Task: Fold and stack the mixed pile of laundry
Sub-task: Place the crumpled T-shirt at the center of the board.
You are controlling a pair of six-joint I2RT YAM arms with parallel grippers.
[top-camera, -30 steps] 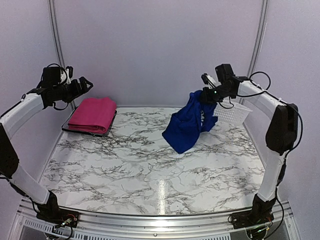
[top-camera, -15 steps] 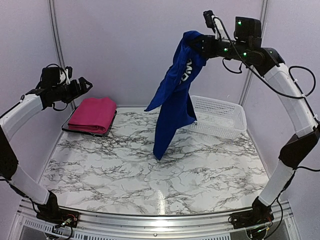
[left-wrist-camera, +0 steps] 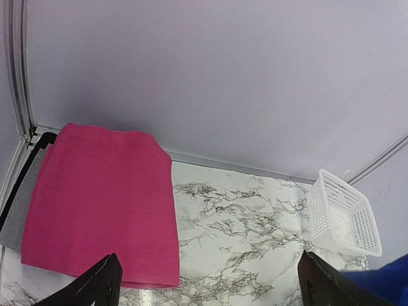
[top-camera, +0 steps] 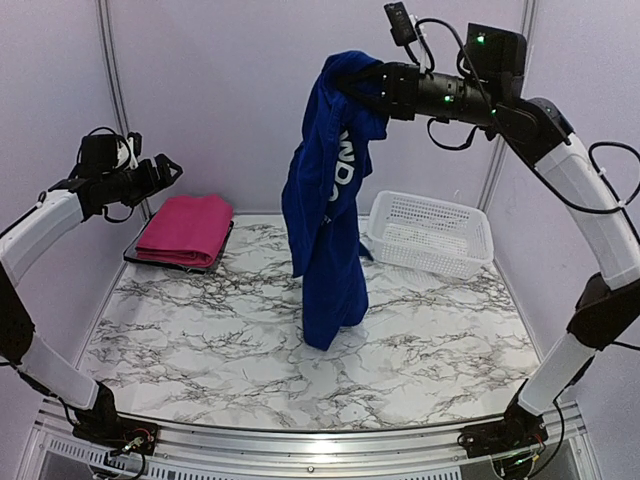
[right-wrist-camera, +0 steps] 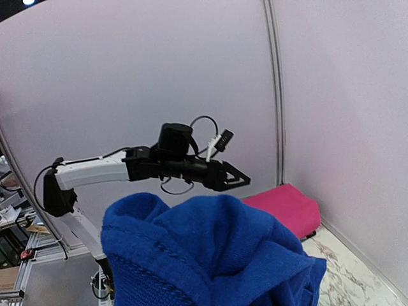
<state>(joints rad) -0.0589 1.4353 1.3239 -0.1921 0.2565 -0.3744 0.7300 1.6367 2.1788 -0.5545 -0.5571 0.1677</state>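
The right gripper, clamped on the blue garment, dangles it limp over the table's middle. It looks light and floppy, and is probably best caught at a hanging corner. The left gripper gapes empty.

The right gripper, raised high over the far half of the table, is clamped on the top of the blue garment, which hangs down toward the table's middle. A basket sits by the far right corner. At the far left corner the folded pink garment lies on a tray, and the left gripper hovers above it, fingers spread wide.
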